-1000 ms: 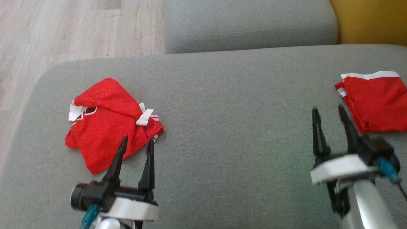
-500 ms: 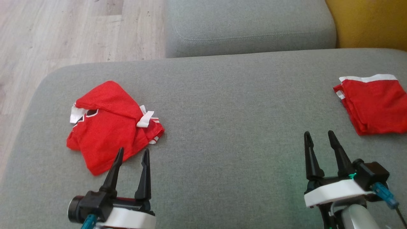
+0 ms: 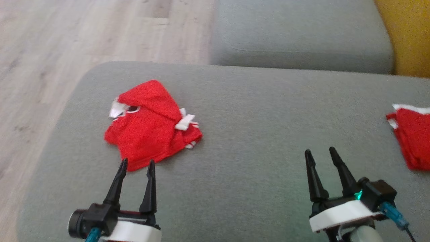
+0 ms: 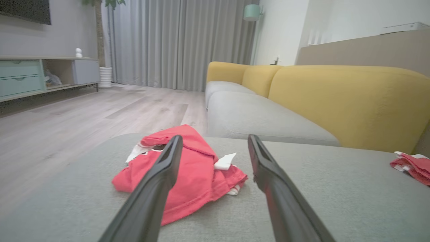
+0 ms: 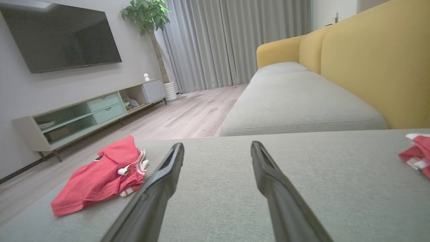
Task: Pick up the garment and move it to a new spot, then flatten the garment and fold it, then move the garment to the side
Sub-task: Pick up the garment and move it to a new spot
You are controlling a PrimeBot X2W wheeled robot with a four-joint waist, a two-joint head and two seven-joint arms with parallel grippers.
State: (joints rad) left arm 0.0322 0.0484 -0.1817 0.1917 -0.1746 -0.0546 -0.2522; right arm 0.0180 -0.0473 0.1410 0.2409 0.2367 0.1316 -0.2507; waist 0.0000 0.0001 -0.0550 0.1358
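A broad grey cushion (image 3: 252, 141) lies under both hands and carries everything here. A wooden floor (image 3: 50, 50) runs beyond it, ahead and to the left of the left hand. A second grey cushion (image 3: 295, 37) sits far ahead of the right hand, with a yellow backrest (image 3: 411, 33) off to that hand's right.

The red garment (image 3: 151, 131), crumpled and trimmed in white, rests on the near cushion just ahead of the left hand (image 3: 138, 161). Its near hem is close to that hand's fingertips, and whether they touch cannot be told. In the left wrist view the garment (image 4: 198, 174) lies straight ahead, partly behind the left finger. From the right wrist it (image 5: 97, 178) sits well to the left of the fingers.

A smaller folded red cloth (image 3: 413, 137) with a white edge lies ahead and to the right of the right hand (image 3: 319, 150), well apart from it.

Both hands are released, fingers spread and grasping nothing, pointing forward over the cushion
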